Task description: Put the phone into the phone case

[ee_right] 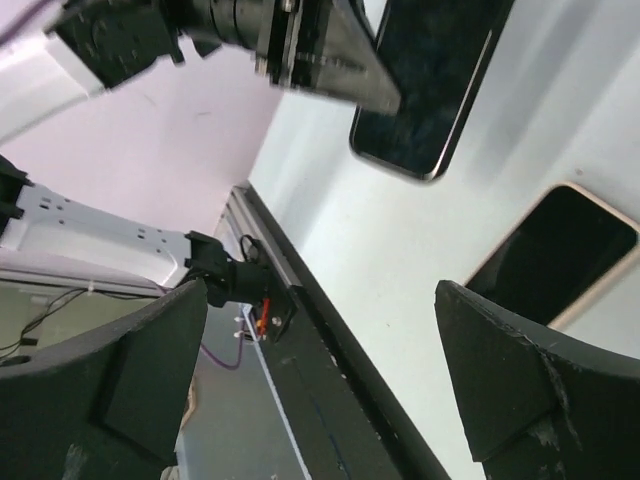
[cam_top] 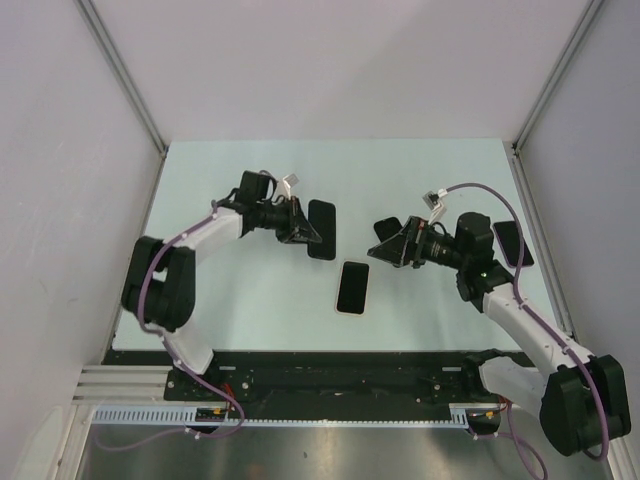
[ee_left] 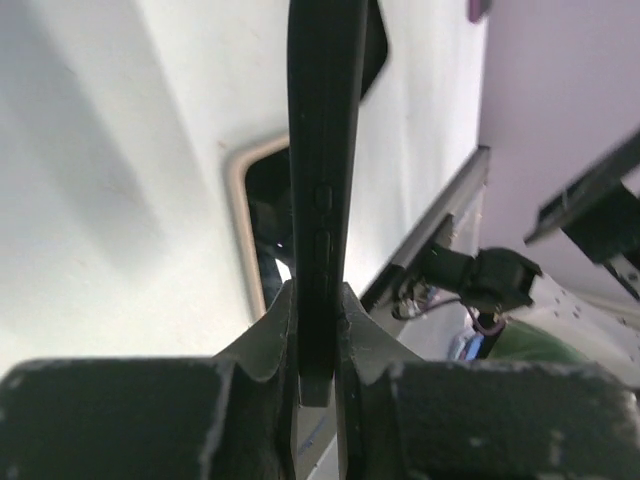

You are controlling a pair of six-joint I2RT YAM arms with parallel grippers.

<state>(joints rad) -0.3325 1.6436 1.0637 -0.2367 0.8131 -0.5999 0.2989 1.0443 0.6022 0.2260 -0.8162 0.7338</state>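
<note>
Edge-on phone (cam_top: 321, 228) clamped in left gripper (ee_left: 318, 325) | right gripper (ee_right: 322, 295) wide, empty | case (cam_top: 352, 288) at 5 o'clock, seemingly hollow-up | lay phone flat first.

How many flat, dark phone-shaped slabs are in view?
4: black phone clamped in the left pincer, beige-rimmed black case flat mid-table, dark slab by the right arm, another partly under its gripper; others may hide beneath arms.

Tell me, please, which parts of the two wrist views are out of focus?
Left wrist: the near fingers look soft and grainy, the edge of the phone fairly sharp. Right wrist: both dark fingers are blurred, the phone case beyond them crisp.
</note>
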